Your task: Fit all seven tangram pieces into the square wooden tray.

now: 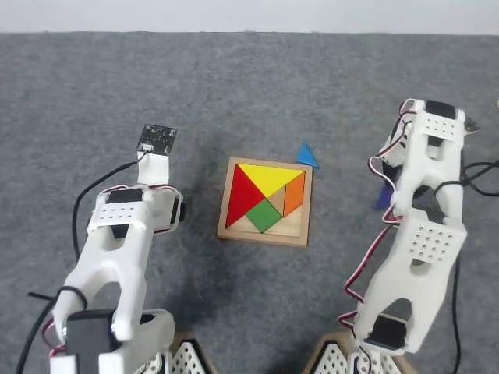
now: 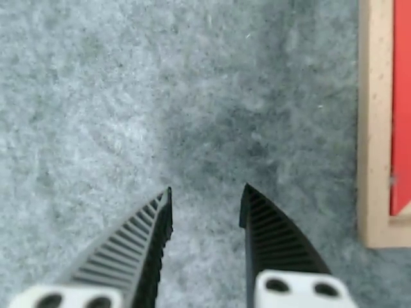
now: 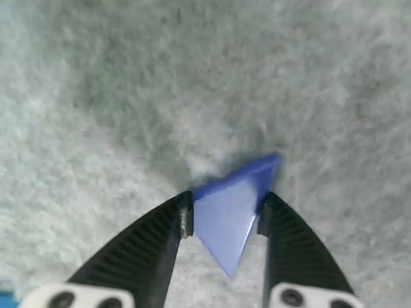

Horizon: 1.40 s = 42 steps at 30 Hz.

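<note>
Tangram tray (image 1: pixel 226 204) sits part-filled on the carpet (image 1: pixel 93 93). Right pincer (image 3: pixel 226 204) clamps a dark blue triangle (image 3: pixel 241 186), seemingly off-centre, so it could pivot or slip out. Left pincer (image 2: pixel 207 192) gapes empty beside the tray.

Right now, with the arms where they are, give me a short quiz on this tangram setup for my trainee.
1. True or false: the green square lies inside the wooden tray.
2. What do the right arm's jaws grip? A) a dark blue triangle B) the green square C) nothing
3. Fill in: the left arm's jaws stand ___ above the carpet.
Key: 1 true; 2 A; 3 open.
</note>
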Available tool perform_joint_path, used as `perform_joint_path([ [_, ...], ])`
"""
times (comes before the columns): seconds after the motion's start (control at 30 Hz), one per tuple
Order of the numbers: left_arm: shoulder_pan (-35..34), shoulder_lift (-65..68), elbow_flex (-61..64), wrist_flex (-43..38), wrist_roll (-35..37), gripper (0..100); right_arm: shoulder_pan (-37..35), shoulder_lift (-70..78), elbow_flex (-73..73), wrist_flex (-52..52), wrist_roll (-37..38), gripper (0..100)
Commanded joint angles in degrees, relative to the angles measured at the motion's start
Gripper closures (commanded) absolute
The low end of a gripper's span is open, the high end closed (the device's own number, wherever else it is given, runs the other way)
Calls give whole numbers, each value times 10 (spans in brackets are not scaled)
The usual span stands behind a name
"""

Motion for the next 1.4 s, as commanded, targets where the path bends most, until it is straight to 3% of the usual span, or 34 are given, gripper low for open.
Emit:
perform_joint_path([
  [0.0,-4,-3,-22,-11,-11,836,2,15,-28,-17,-9,850],
  [0.23,-4,-3,-22,-11,-11,836,13,64,-66,-14,14,853],
  [0.53,-4,-3,-21,-11,-10,836,-65,65,-127,57,454,911],
  [0.7,-4,-3,-21,-11,-10,836,-89,60,-149,87,534,916],
  [0.83,-4,-3,-21,-11,-10,836,-132,60,-149,130,673,916],
  [1.17,-4,-3,-21,-11,-11,836,-196,-23,-145,140,686,944],
  [1.37,-4,-2,-21,-11,-11,836,-199,-155,-92,154,692,842],
])
